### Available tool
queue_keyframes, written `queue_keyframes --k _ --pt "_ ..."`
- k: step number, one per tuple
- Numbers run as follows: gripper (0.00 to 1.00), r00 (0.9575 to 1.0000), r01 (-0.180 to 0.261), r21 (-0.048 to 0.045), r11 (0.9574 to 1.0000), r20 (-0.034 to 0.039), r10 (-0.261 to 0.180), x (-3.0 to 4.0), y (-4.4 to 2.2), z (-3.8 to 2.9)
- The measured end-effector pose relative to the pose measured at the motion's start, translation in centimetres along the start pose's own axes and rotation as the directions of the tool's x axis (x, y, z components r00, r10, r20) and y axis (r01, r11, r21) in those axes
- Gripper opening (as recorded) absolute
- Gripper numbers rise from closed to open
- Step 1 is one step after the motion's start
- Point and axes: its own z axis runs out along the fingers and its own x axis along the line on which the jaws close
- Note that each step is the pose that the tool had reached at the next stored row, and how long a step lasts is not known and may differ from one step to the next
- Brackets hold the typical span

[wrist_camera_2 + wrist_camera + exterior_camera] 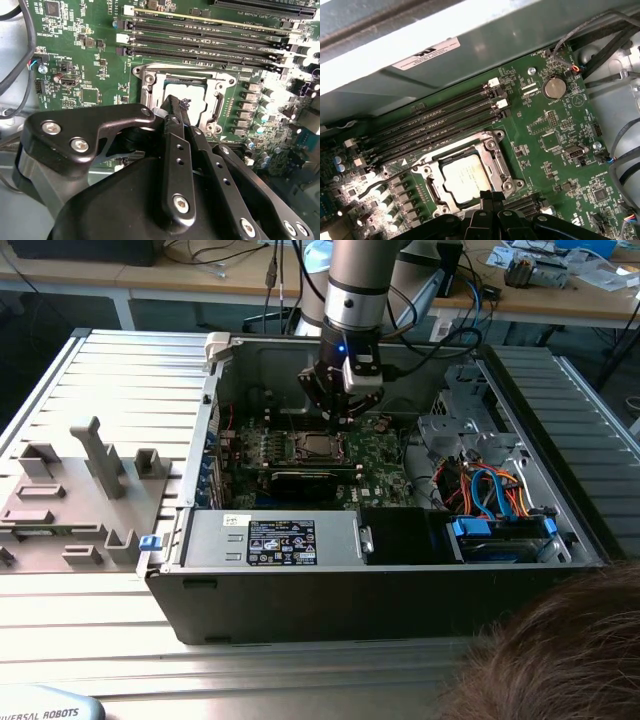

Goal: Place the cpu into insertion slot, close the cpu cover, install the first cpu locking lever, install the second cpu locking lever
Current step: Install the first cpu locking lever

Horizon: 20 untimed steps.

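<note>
Hand (pixel 340 423), exterior view: it hangs from the arm inside the open computer case (pixel 300 590), fingers drawn together to a narrow tip directly above the insertion slot (pixel 318 447) on the motherboard (pixel 385 465). Nothing can be seen between the fingers. The case lies on its side on the desk (pixel 120 370); a grey fixture block (pixel 75 500) sits on the desk right beside the case, toward the exterior view's left. A person's hair (pixel 560 650) crosses the near corner.

Second wrist view: the hand (pixel 179 106) ends in black fingers (pixel 172 132) pressed together, their tip over the cpu (pixel 192 102). The cpu lies seated in the insertion slot (pixel 147 80), with the cpu cover (pixel 220 102) framing it. The memory slots (pixel 200 42) run just beside the slot.

First wrist view: the cpu (pixel 462 177) shows its pale top unobstructed, ringed by the cpu cover (pixel 495 160) lying flat. The fingers (pixel 487 200) meet at the cover's edge. A coin battery (pixel 553 88) lies beyond the memory slots (pixel 435 125).
</note>
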Motion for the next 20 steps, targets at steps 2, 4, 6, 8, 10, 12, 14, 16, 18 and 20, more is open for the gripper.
queue_keyframes --k 2,4,6,8,10,12,14,16,18,20 --pt "0.11 0.9999 0.01 0.0001 0.9999 0.0011 -0.01 0.0 0.0 0.0" --pt "0.11 0.9998 0.02 0.0002 0.9998 0.0022 -0.02 0.0 0.0 0.0" --pt "0.11 0.9997 0.026 0.0003 0.9997 0.0028 -0.026 0.0 0.0 0.0" --pt "0.11 0.9994 0.036 0.0004 0.9994 0.0038 -0.036 0.0 0.0 0.0" --pt "0.11 0.9991 0.042 0.0004 0.9991 0.0045 -0.042 0.0 0.0 0.0" --pt "0.11 0.9989 0.047 0.0005 0.9989 0.005 -0.047 0.0 0.0 0.0" --pt "0.11 0.9986 0.053 0.0005 0.9986 0.0057 -0.053 0.0 0.0 0.0" --pt "0.11 0.9983 0.058 0.0006 0.9983 0.0062 -0.058 0.0 0.0 0.0" --pt "0.11 0.9979 0.064 0.0007 0.9979 0.0069 -0.064 0.0 0.0 0.0" --pt "0.11 0.9973 0.073 0.0008 0.9973 0.0078 -0.073 0.0 0.0 0.0"
